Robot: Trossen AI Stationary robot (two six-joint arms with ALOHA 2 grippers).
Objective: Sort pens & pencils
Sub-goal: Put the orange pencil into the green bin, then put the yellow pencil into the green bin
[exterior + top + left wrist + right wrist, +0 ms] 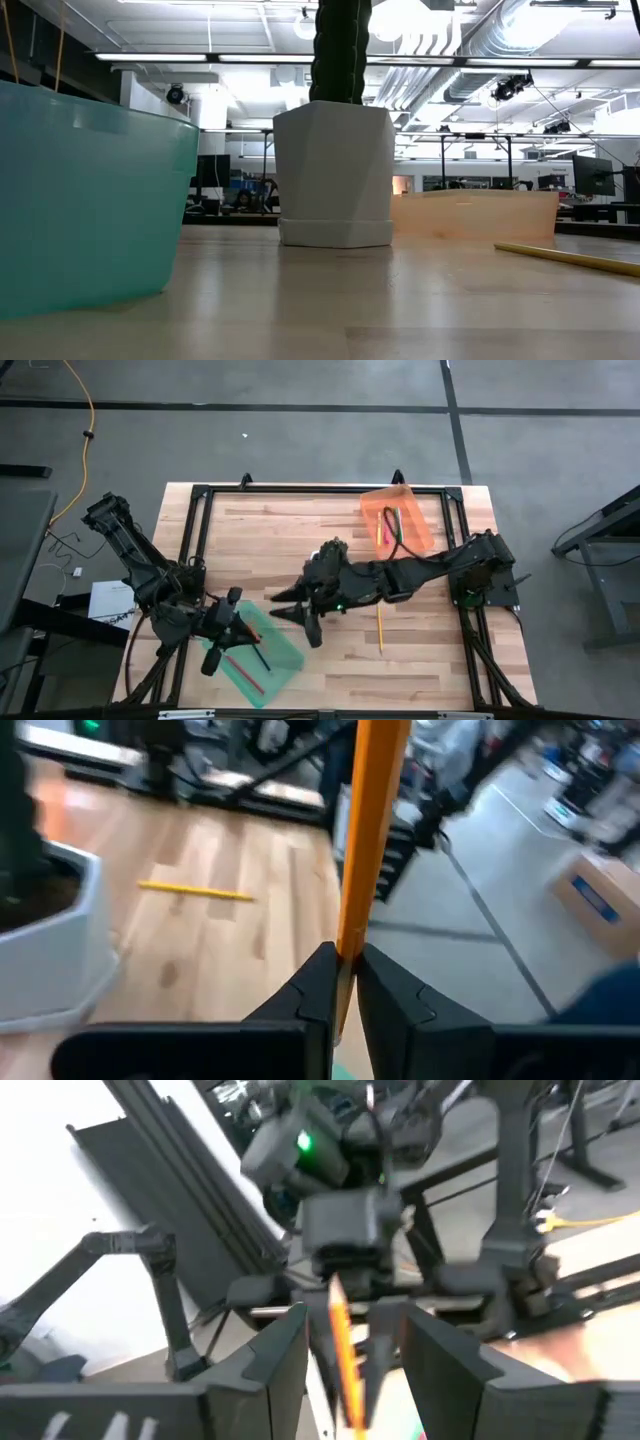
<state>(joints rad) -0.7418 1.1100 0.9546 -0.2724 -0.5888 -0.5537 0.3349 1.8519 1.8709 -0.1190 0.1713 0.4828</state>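
High view: left gripper (232,628) over teal bin (285,660); right gripper (300,610) part open mid-table; yellow pencil (379,628) lies on table (260,530).
Left wrist: fingers (320,985) clamp orange pencil (368,830).

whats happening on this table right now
Two robot arms are sorting pens and pencils into trays. The left gripper is shut on an orange pencil over the teal tray, which already holds a red and a dark pencil. The right gripper hangs open near the table's middle, close by. The orange tray holds pens, and one yellow pencil lies loose on the table.
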